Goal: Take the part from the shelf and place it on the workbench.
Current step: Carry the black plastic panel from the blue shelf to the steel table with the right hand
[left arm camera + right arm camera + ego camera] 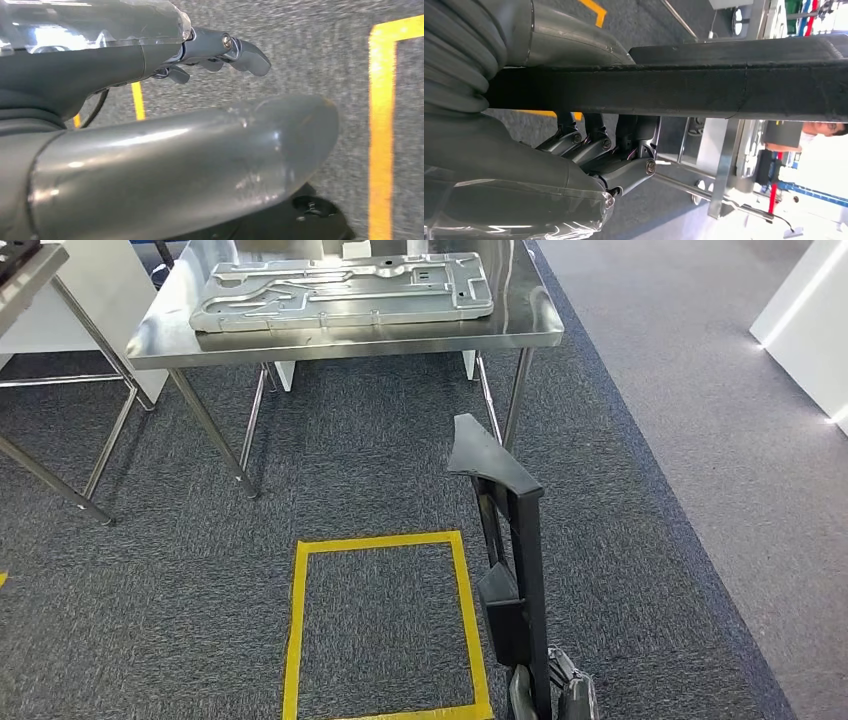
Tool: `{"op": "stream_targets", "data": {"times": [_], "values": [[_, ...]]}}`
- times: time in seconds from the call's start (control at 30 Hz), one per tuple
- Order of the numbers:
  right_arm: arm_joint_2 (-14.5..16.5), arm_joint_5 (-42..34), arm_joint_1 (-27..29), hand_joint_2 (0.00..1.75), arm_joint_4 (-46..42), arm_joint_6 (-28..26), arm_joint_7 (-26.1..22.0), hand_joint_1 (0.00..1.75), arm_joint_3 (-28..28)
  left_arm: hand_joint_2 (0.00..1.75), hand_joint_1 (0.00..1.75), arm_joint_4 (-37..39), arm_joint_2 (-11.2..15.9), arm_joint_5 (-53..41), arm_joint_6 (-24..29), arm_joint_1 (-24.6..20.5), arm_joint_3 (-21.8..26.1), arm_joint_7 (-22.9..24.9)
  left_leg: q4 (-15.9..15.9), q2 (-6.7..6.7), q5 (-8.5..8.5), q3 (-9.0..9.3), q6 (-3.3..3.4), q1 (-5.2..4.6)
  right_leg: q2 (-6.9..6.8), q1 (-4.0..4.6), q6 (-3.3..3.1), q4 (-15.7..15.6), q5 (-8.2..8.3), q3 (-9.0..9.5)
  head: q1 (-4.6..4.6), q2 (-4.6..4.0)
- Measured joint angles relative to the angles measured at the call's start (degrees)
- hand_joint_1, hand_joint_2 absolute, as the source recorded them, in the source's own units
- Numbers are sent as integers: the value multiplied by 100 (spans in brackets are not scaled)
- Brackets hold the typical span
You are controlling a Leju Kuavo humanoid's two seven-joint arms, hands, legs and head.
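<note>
**Entry: black part in transit, workbench ahead**

Item 1. A long black angular moulded part (512,540) is carried upright at 5 o'clock in the head view, its flared upper end toward the tabletop. It is clasped by the right hand (596,150), whose dark fingers (624,170) are wrapped around the bar from beneath.

Item 2. The left hand (220,52) is held over grey carpet; nothing is held, and the hand is wide open.

Item 3. A stainless-steel workbench tabletop (340,340) is recorded at 12 o'clock, well apart from the part. Much of it is occupied by a flat silver stamped metal panel (340,290).

Item 4. A yellow tape square (385,625) is marked on the floor at 6 o'clock.

Hazards, as judged: the tall part could swing and strike the tabletop edge on approach; it could be set down on the panel for want of bare surface; the one-handed hold could slip.
</note>
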Motion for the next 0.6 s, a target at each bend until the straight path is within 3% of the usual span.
{"op": "stream_targets", "data": {"times": [0.03,0.1,0.17,0.2,0.23,0.3,0.37,0.4,0.5,0.57,0.6], "values": [[-1,2,-2,175,4,-5,19,175,-3,0,0,0,13,-2,1,-2,2,1,-160,1,69,32,47,-38,2,-9,30,-14,-35,26,5,0],[-1,8,4,175,13,-16,50,175,-7,0,0,0,25,-7,0,8,3,5,-299,-13,47,95,105,-74,8,-26,110,7,-39,92,5,0],[-3,16,3,175,14,-21,64,175,-8,0,0,0,17,-9,0,18,4,9,-447,-21,132,270,156,-32,-7,-20,173,126,-42,148,2,1],[-4,19,-7,175,14,-23,64,175,-9,0,0,-1,16,-10,-1,10,5,10,-498,-23,139,363,174,-6,-12,-19,198,275,-84,90,20,1],[-5,21,-17,175,14,-26,68,175,-13,0,0,-1,14,-10,-1,-3,5,10,-539,-22,135,439,183,12,-16,-24,224,517,-175,-50,38,1],[-8,21,-26,175,16,-46,86,175,-20,0,0,-2,19,-10,-3,-18,6,12,-564,-27,88,517,189,19,-16,-60,291,1132,-431,-509,70,1],[-8,19,-23,175,25,-91,117,175,-26,0,0,-2,18,-11,-9,-2,7,16,-565,-35,2,598,162,32,-21,-110,355,1401,-523,-868,68,1],[-9,16,-25,175,28,-120,131,175,-30,0,0,-2,17,-12,-14,8,7,20,-565,-39,-49,658,142,44,-23,-131,378,1276,-405,-916,70,0],[-10,-26,-49,175,34,-253,195,175,-48,0,0,-2,10,-35,-31,15,7,31,-569,-44,-219,850,55,81,-49,-151,387,357,331,-727,77,0],[-11,-113,-94,175,32,-340,256,175,-91,0,0,-2,10,-61,-39,-5,7,33,-581,-39,-293,945,-36,79,-64,-122,303,77,508,-654,77,1],[-12,-164,-118,175,28,-369,286,175,-126,0,0,-2,10,-71,-43,-16,7,33,-569,-38,-292,985,-80,73,-61,-108,251,53,458,-642,73,1]]}}
